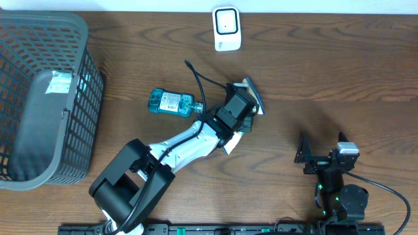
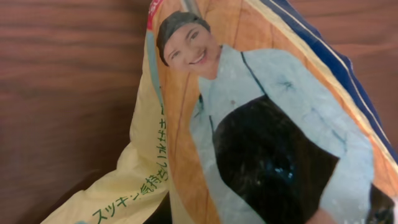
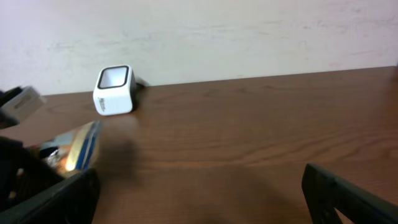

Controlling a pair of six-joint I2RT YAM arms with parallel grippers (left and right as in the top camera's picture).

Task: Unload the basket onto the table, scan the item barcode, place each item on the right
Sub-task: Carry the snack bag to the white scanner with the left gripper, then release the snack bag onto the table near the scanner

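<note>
Pinching the packet, the left gripper sits just right of the overhead frame's centre with its jaws drawn almost together on the wrapper, which fills much of the wrist view and hides the fingers. Green Japanese characters beginning "スッキ" run along the yellow edge at the lower left of that close view; the rest is too slanted to read. The printed face shows a smiling person in a dark cap, pale blue jacket and black apron against orange, with a dark blue band down the right border, and the film is crinkled and glossy. Left of the arm, just beside it, a teal bottle lies on its side, its white label too small to read. The white scanner stands at the top centre, well apart from the packet, with bare wooden table between them. A grey mesh basket fills the upper left. In the lower right, the right gripper rests with its jaws spread wide, holding nothing.
</note>
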